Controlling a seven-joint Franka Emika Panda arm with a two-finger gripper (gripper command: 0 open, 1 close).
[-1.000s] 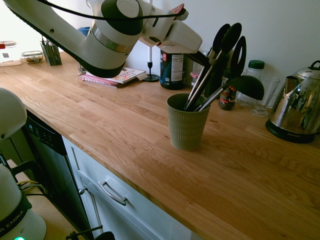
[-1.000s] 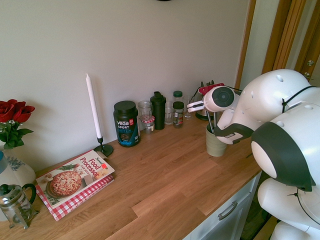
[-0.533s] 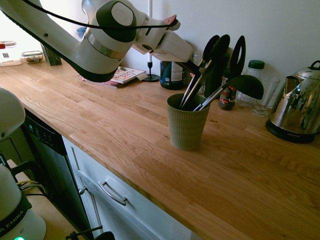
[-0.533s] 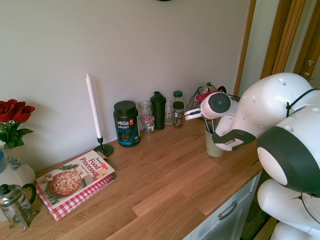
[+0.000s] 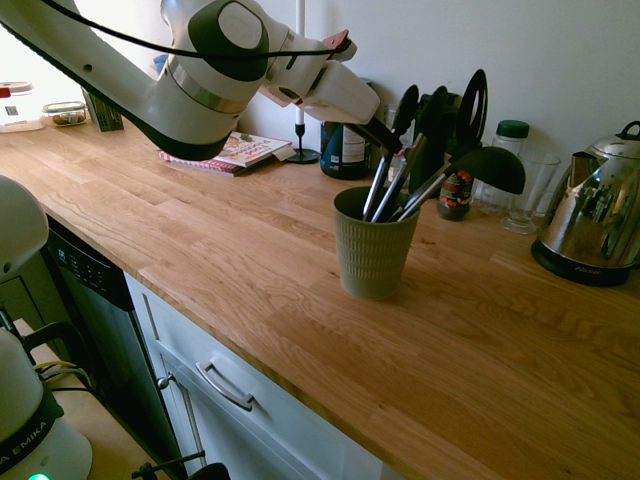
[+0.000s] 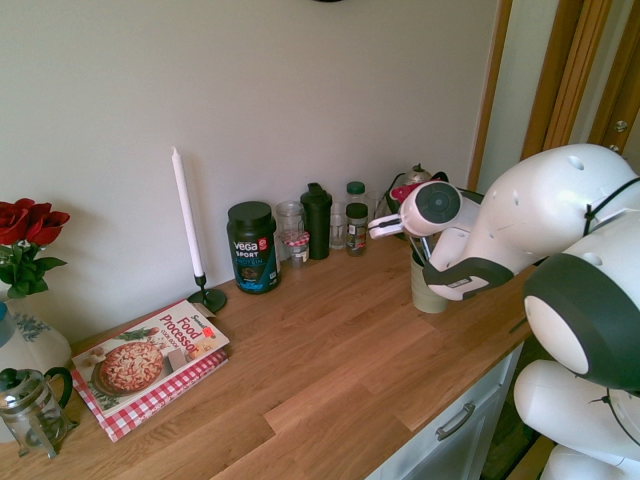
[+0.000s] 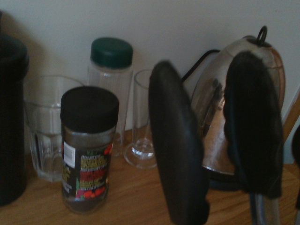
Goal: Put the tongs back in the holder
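Wooden kitchen tabletop point(image 5: 250, 240) against white wall; tongs point(image 5: 400, 150) stood in holder point(image 5: 372, 250); gripper point(image 5: 385, 137) slightly open and opening.

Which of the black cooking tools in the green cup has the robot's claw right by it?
The tongs. Their two silver arms rise side by side from the holder with the gripper right at them. The ladle leans out the other way.

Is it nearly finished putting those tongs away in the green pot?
Nearly. The tongs already stand in the green holder, black tips up, beside a ladle and a spatula. The gripper is right at the tongs' arms; whether it has let go is unclear. What's left is releasing and pulling the arm away.
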